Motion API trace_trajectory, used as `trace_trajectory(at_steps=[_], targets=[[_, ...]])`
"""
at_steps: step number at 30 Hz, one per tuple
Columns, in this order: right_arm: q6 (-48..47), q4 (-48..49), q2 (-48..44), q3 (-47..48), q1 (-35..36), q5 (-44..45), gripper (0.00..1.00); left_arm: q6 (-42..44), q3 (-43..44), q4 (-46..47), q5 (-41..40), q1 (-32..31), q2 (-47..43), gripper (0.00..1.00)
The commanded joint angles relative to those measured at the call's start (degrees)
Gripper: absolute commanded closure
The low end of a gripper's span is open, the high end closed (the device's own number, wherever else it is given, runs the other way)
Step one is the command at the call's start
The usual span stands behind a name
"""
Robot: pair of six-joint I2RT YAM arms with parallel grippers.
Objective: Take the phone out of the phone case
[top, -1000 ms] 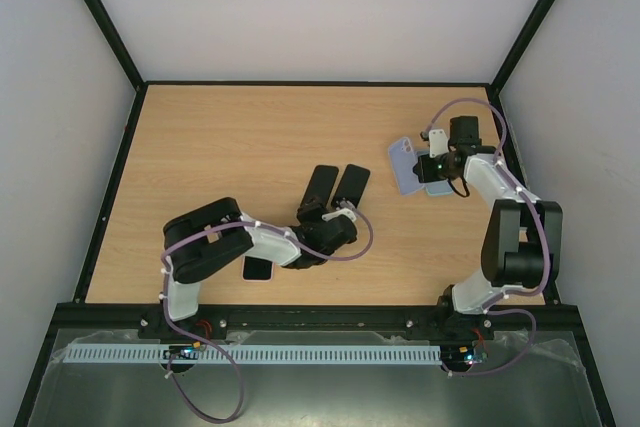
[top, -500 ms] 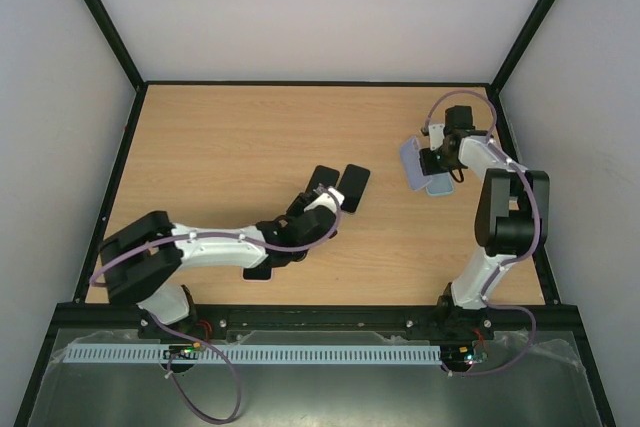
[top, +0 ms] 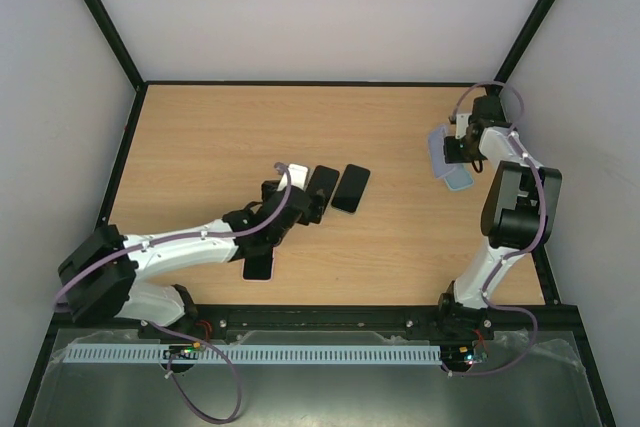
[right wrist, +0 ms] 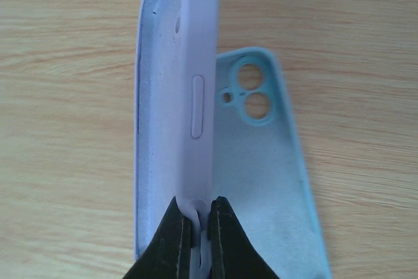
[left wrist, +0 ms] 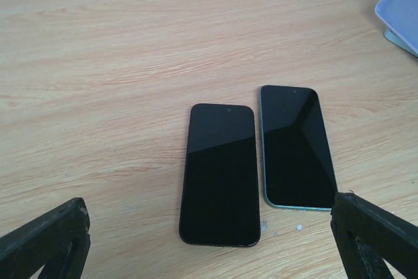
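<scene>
— Lavender phone case: where does it sit?

— At the far right of the wooden counter, turned up on its long edge. The right end effector is clamped together on the case's near end, a thin strip of the rim pinched between the two fingers. The soft inner lining faces left in the wrist view and the side button slot faces the camera.

— And the second case?

— A light teal phone case lies flat beside and partly behind the lavender one, open side up, with its camera cut-outs at the far end. Whether the two touch cannot be told.

— The phones?

— Two lie face up near the middle of the counter, side by side and just apart: a black phone on the left and a phone with a greenish rim on the right. A third dark phone lies nearer the bases, partly under the left arm.

— The left arm?

— The left end effector hangs just short of the pair, its fingers spread wide apart and gripping nothing.
</scene>
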Motion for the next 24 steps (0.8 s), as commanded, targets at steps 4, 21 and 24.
trace_trajectory(at_steps=[4, 21, 24], targets=[[-4.21, -10.48, -3.42, 0.88, 0.42, -16.67, 0.98, -8.59, -2.46, -3.49, 3.90, 4.71, -5.04, 0.00], [-7.10, -17.91, 8.39, 6.50, 0.42, -11.48, 0.89, -18.79, -2.79, -17.83, 4.71, 6.73, -12.55, 0.09], [-7.37, -17.20, 7.63, 6.37, 0.42, -10.60, 0.77, -22.14, -2.97, -20.86, 5.66, 7.34, -11.80, 0.08]])
